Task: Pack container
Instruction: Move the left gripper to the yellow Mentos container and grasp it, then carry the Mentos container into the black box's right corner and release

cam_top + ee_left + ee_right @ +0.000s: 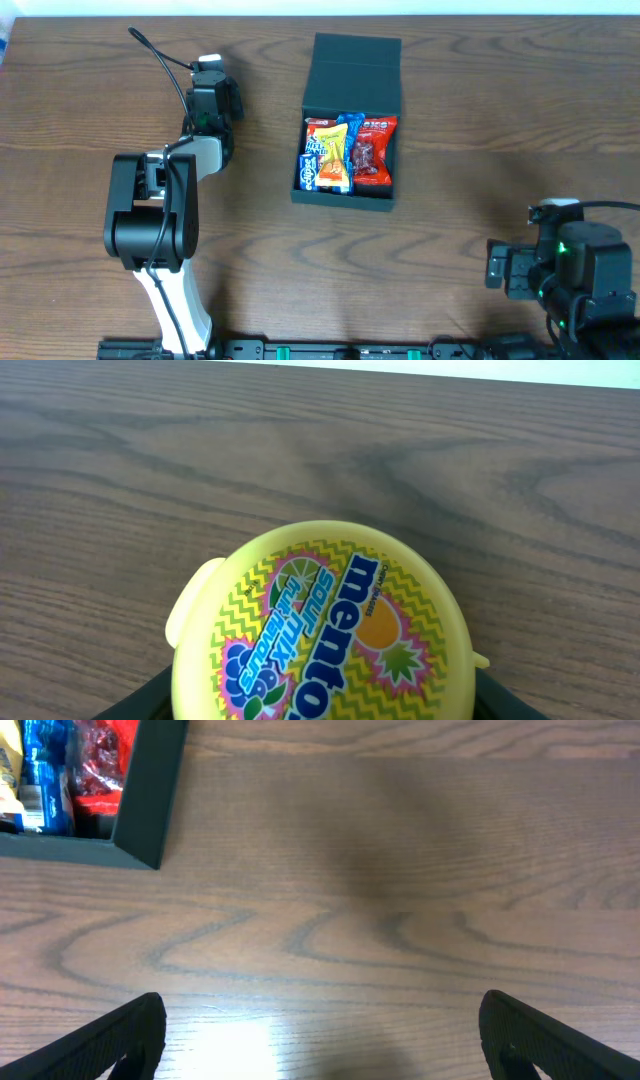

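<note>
The brown wood-grain table (480, 110) ran to a pale strip at its far edge. The matte dark green-black square container (342, 194) sat mid-table, its lid flapped back and colourful snack packets (350, 152) inside. The left gripper (322, 680) clasped a round yellow Mentos tub (320, 620). The right gripper (320, 1010) gaped above the wood, near the container's corner.

container (340, 196): dark green-black | candy tub (320, 625): yellow, zigzag-patterned | packet (373, 150): red | table (480, 120): brown wood grain
</note>
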